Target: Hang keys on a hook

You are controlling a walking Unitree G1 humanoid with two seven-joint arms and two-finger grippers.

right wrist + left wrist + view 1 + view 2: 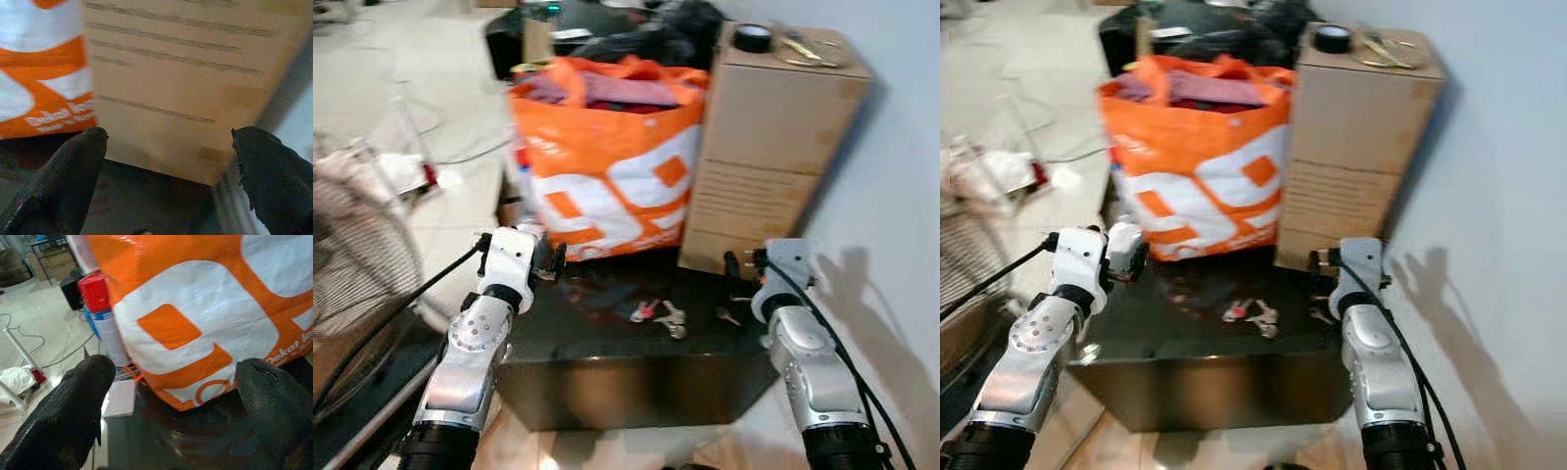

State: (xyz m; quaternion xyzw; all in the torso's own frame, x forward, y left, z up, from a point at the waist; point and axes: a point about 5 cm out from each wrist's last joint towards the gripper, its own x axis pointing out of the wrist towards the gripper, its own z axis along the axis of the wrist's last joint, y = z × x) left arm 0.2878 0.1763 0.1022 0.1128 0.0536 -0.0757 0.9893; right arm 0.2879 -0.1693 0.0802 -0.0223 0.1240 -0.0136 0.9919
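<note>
Behind keys (658,315), orange bag (607,162) and carton (773,147), seemingly crowding table (607,377); both fingers spread, empty.

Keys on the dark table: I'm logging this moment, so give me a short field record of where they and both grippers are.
keys: lying on the dark table, between the two arms, not held
left gripper: open, over the table's left part, facing the orange bag
right gripper: open, over the table's right part, facing the cardboard box
hook: not identifiable
</note>
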